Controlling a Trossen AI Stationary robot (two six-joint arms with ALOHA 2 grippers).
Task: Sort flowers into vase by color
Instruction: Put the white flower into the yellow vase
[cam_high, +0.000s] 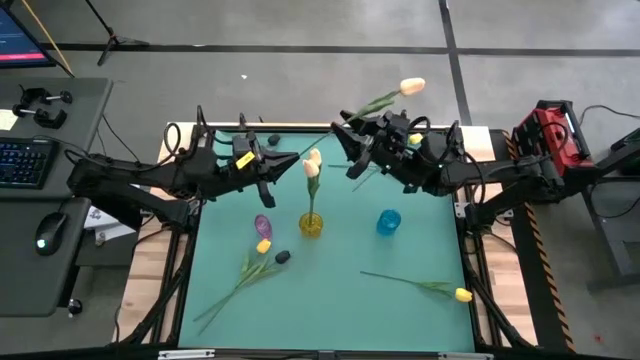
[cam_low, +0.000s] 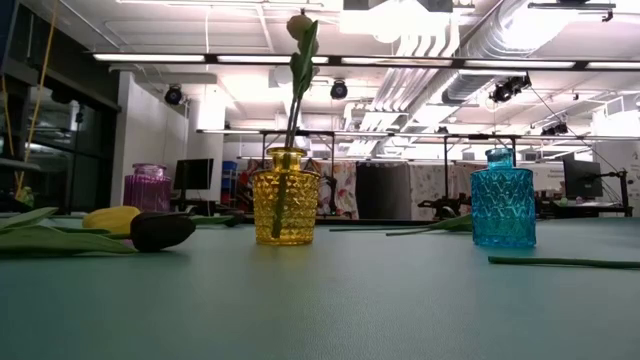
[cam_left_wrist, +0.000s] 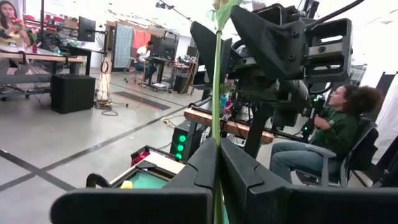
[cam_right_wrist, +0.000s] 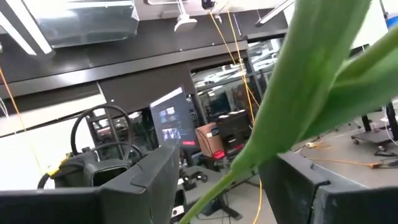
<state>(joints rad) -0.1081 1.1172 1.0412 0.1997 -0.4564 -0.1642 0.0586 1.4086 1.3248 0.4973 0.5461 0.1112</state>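
A cream-peach tulip (cam_high: 412, 87) is raised above the table's far side, slanting toward the right arm. My left gripper (cam_high: 295, 160) is shut on its thin green stem (cam_left_wrist: 216, 112). My right gripper (cam_high: 345, 148) faces it, open, and the stem and leaf (cam_right_wrist: 292, 106) pass between its fingers. A yellow vase (cam_high: 311, 225) holds cream tulips (cam_high: 311, 165) upright by their stems. A yellow tulip (cam_high: 263, 246) and a black tulip (cam_high: 283, 257) lie flat on the mat, and another yellow tulip (cam_high: 462, 294) lies near the right edge. My left gripper pinches the tulip's stem (cam_left_wrist: 217, 163) between its two fingers, coming level from the table's left, fingers across the stem. The stem rises from the hold and leans away toward the right arm. The tulip is lifted clear of the table.
A blue vase (cam_high: 388, 222) stands right of the yellow vase, and a purple vase (cam_high: 263, 225) stands left of it beside the lying tulips. A person sits beyond the table's right side (cam_left_wrist: 329, 124). Bare green mat lies toward the near edge (cam_high: 330, 310).
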